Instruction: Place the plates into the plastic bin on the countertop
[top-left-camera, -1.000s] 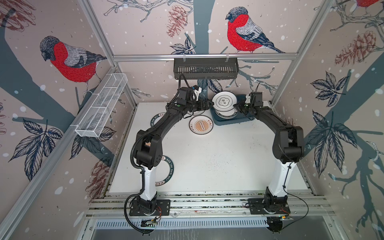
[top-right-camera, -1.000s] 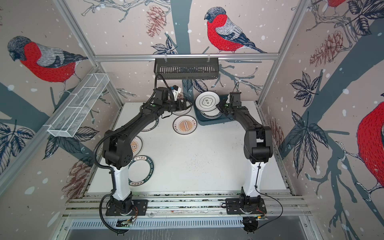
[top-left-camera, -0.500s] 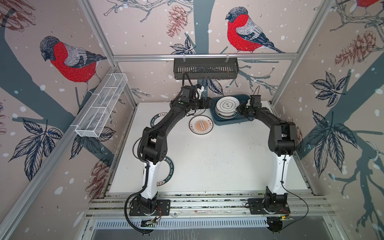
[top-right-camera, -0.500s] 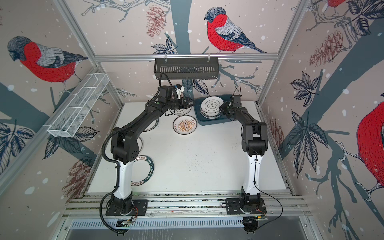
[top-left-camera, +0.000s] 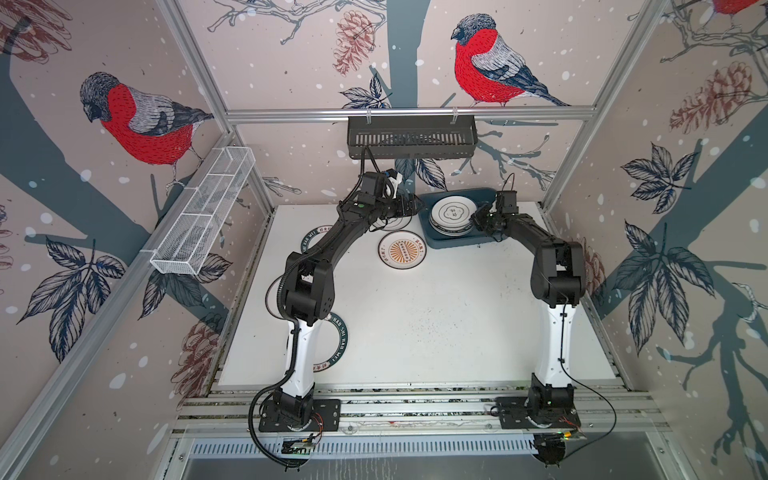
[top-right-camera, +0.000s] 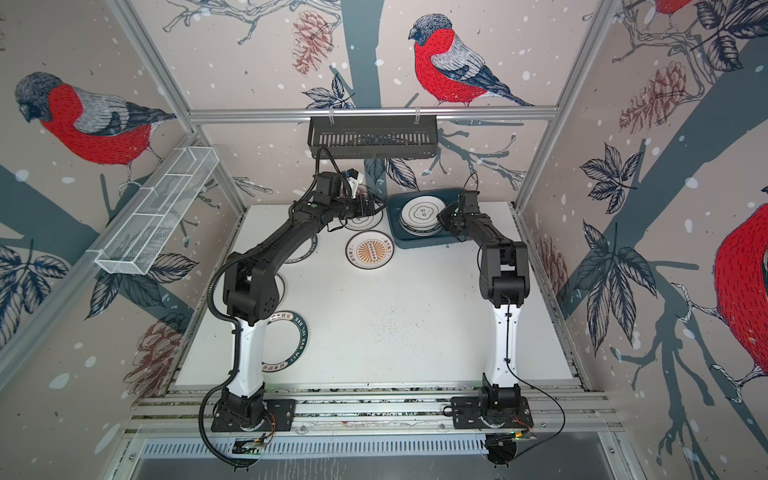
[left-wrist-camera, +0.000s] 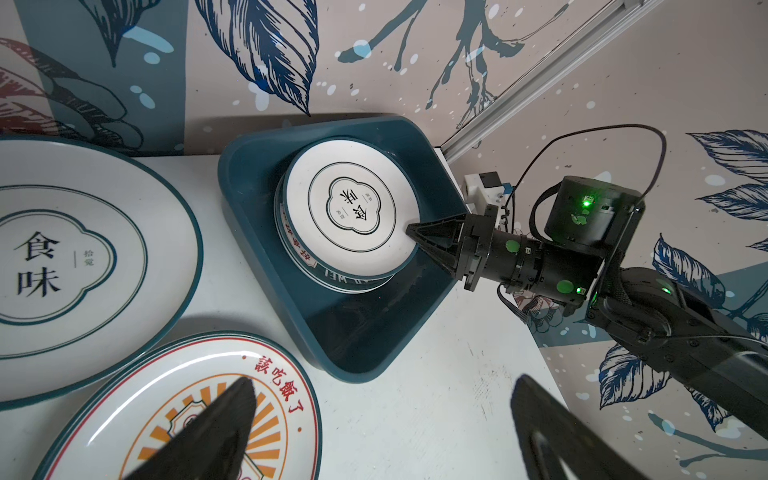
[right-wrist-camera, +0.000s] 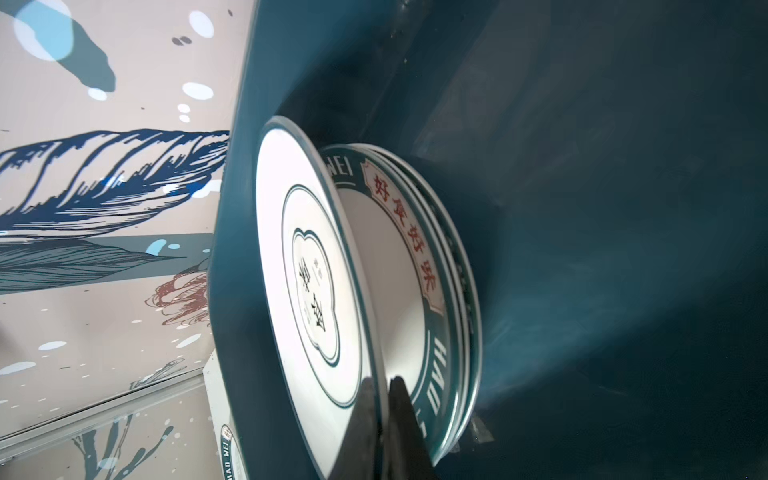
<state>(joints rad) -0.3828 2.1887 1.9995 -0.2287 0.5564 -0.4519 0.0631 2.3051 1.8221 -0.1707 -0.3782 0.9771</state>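
Note:
The teal plastic bin (top-left-camera: 465, 242) (top-right-camera: 428, 242) sits at the back of the white countertop (top-left-camera: 415, 324) and holds a stack of plates. My right gripper (top-left-camera: 473, 218) (left-wrist-camera: 409, 228) (right-wrist-camera: 382, 380) is shut on the rim of the top cloud-emblem plate (top-left-camera: 451, 212) (right-wrist-camera: 299, 270). That held edge is tilted a little off the teal-rimmed plate (right-wrist-camera: 415, 232) below. My left gripper (top-left-camera: 415, 205) (left-wrist-camera: 384, 382) hangs open and empty beside the bin, above an orange sunburst plate (top-left-camera: 402, 250) (left-wrist-camera: 270, 399) and a cloud-emblem plate (left-wrist-camera: 83, 257).
Teal lettered plates lie on the left of the countertop, one (top-left-camera: 309, 241) at the back and one (top-left-camera: 338, 349) by the left arm's base. A black slotted basket (top-left-camera: 411, 137) hangs on the back wall above the bin. A white wire basket (top-left-camera: 203, 216) hangs on the left wall.
My right gripper has lowered the cloud-emblem plate onto the stack in the bin. The left arm has shifted slightly toward the back.

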